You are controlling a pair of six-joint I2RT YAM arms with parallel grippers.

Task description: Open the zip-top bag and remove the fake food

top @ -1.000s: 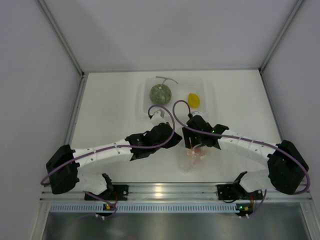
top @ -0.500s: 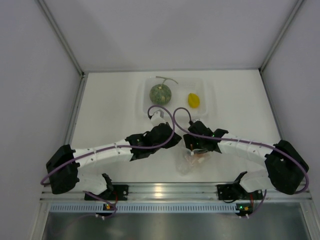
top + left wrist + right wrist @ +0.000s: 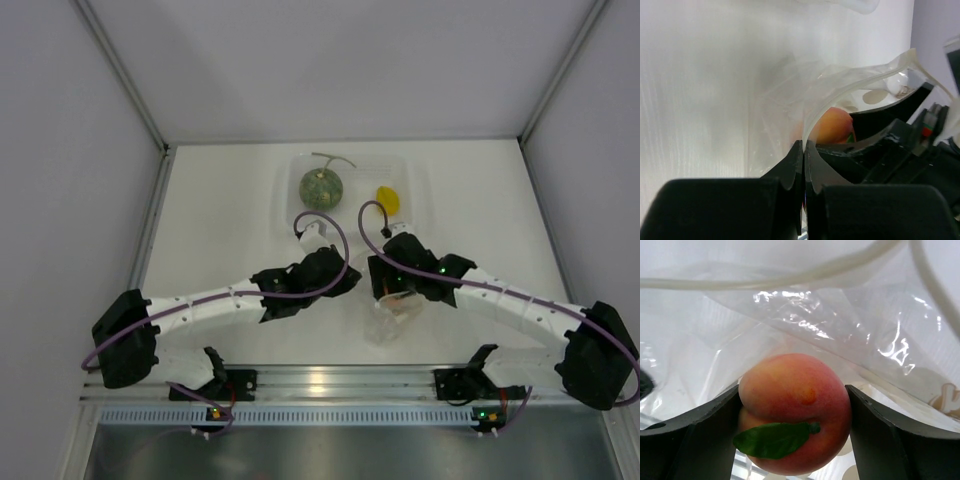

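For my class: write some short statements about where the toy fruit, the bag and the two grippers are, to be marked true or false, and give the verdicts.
1. The green melon lies in the clear tub. True.
2. The yellow fruit is inside the zip-top bag. False: it lies in the tub, to the right of the melon.
3. The left gripper is shut on the edge of the zip-top bag. True.
4. The right gripper hangs empty over the tub. False: it reaches into the bag's mouth, with its fingers against both sides of the orange-red peach.
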